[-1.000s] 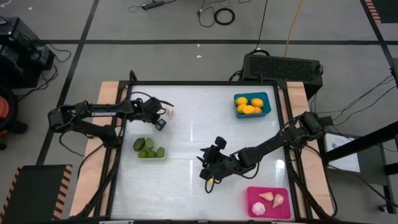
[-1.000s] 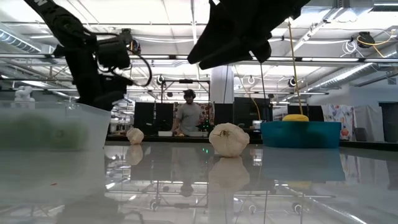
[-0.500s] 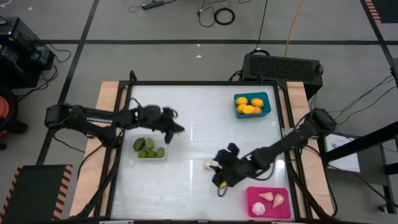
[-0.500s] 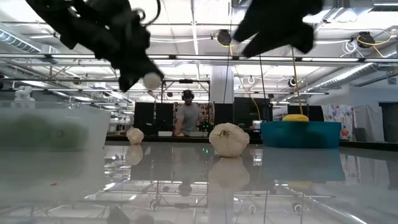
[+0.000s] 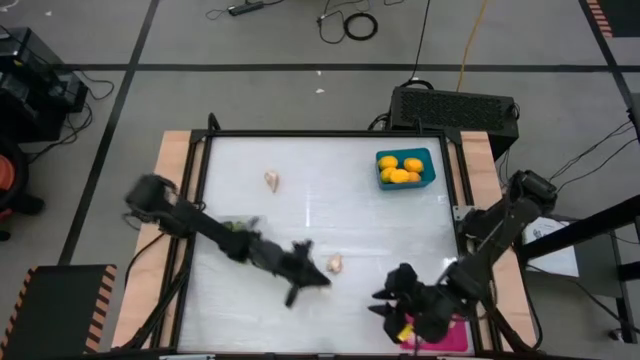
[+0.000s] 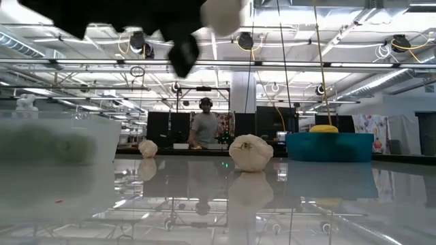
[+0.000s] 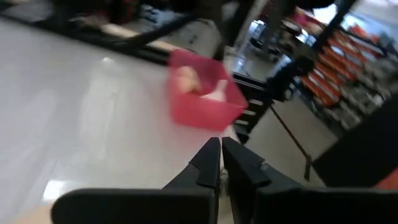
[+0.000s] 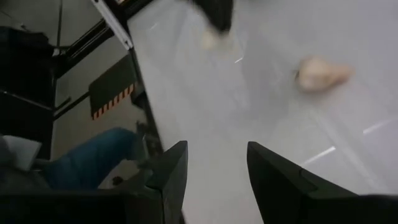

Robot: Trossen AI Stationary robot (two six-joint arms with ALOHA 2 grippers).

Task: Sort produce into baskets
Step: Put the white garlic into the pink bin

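Observation:
Two pale garlic pieces lie on the white table, one near the middle, one toward the far left. My left gripper is shut above the table just left of the middle garlic. It points at the pink basket, which holds garlic pieces. My right gripper is open and empty at the near right, and its arm covers most of the pink basket. The teal basket holds yellow-orange pieces. The clear basket holds green pieces.
My left arm lies slantwise from the table's left edge across the clear basket. A black box stands behind the table's far right. A person stands far off in the room. A pale blob shows beside the arm overhead; what it is I cannot tell.
My left gripper has swept from beside the far-left garlic toward the table's near edge and right, ending beside the middle garlic. My right gripper has gone from above the middle garlic toward the near right corner, over the pink basket. Both garlic pieces on the table have stayed put.

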